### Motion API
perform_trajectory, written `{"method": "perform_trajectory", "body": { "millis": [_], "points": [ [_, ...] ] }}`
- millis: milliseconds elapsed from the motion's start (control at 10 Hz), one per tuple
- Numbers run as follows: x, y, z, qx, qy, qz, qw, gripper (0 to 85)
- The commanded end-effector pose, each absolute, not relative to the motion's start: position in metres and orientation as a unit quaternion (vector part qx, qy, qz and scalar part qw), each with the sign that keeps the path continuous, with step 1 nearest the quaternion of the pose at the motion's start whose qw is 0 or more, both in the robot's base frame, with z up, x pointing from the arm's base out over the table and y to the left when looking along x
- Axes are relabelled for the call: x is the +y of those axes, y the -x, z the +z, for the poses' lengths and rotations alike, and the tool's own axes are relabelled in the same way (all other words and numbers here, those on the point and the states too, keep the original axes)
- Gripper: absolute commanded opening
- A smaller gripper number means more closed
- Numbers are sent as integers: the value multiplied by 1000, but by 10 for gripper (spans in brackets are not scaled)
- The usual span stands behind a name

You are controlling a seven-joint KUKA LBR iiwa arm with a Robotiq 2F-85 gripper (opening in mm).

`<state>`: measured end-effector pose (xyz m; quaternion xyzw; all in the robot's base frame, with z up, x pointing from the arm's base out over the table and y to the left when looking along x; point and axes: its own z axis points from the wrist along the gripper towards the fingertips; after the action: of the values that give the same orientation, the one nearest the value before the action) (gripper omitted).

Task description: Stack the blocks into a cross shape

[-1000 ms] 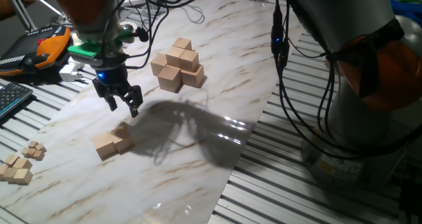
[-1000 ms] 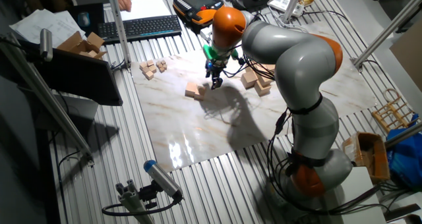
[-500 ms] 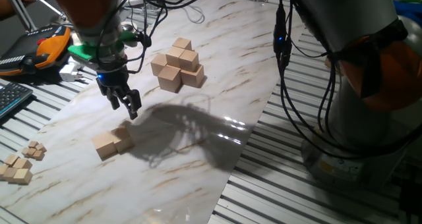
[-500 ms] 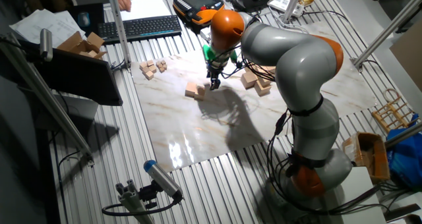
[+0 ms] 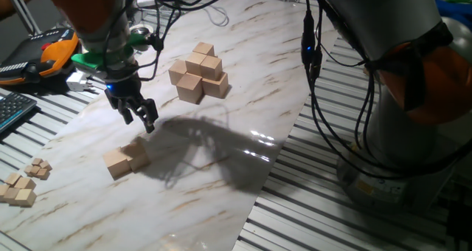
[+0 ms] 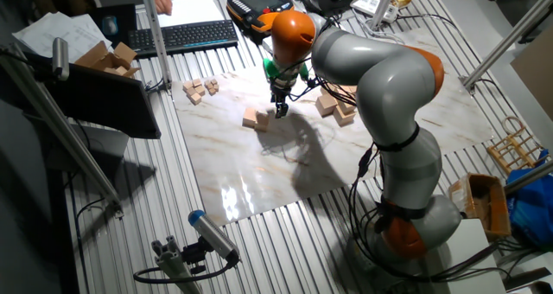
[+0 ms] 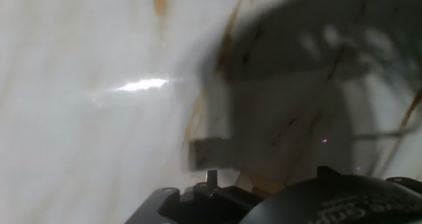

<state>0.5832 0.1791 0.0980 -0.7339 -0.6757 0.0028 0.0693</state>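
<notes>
Your gripper hangs above the marble worktop, its fingers parted a little and holding nothing, as far as either fixed view shows. The hand view is smeared with blur and gives only pale marble and shadow, so do not count on it to line anything up.

Take the pair of blocks as your landmark: two tan cubes touching side by side on the worktop, just below and slightly left of the fingers in one fixed view. The larger pile of blocks, which looks partly stacked already, lies well apart from the pair, on the far side of the gripper. A cluster of tiny cubes lies further out from the pair, near the edge of the marble; leave it alone.

Your likely trouble is the pair itself. Because the two cubes touch, a finger coming down on the seam could shove both aside or pinch them together. A descent slightly off centre would land a fingertip on a top face and skid the cube across the smooth marble.
</notes>
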Motion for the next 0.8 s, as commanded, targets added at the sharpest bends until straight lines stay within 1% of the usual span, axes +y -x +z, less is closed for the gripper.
{"method": "perform_trajectory", "body": {
  "millis": [0, 100, 300, 400, 500, 700],
  "points": [
    [179, -583, 98, -707, 703, 8, 71, 850],
    [179, -583, 98, -689, 721, 8, 71, 850],
    [179, -583, 98, -656, 752, 13, 59, 850],
    [179, -583, 98, -642, 764, 12, 61, 850],
    [181, -584, 95, -628, 775, 9, 66, 680],
    [190, -581, 87, -619, 783, 6, 67, 680]
  ]
}}
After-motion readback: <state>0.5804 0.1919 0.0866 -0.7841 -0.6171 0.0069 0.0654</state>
